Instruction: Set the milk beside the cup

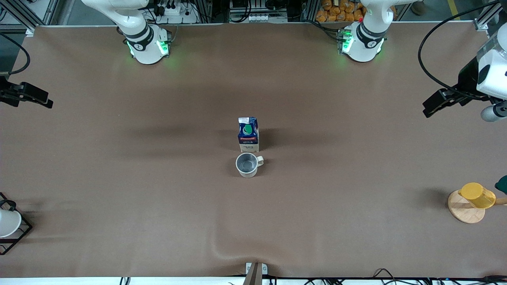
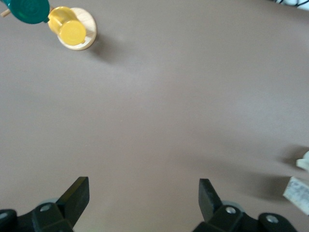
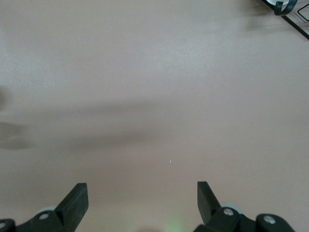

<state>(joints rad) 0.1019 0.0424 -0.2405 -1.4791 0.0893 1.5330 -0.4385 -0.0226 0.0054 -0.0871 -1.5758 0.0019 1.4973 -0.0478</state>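
Note:
The milk [image 1: 248,134], a dark-blue carton with a green cap, stands upright at the table's middle. The cup [image 1: 248,164], a cream-white mug with a grey interior, stands close beside it, nearer to the front camera, with a small gap between them. My left gripper [image 1: 428,109] is open and empty over the left arm's end of the table, well apart from both; it shows open in the left wrist view [image 2: 144,193]. A pale edge of the milk [image 2: 297,193] shows at that view's border. My right gripper [image 1: 46,102] is open and empty over the right arm's end [image 3: 142,195].
A yellow plastic cup [image 1: 477,195] sits on a round wooden base [image 1: 465,211] at the left arm's end, with a dark-green thing [image 1: 502,184] beside it. A white mug with a black handle sits in a black wire rack [image 1: 24,233] at the right arm's end.

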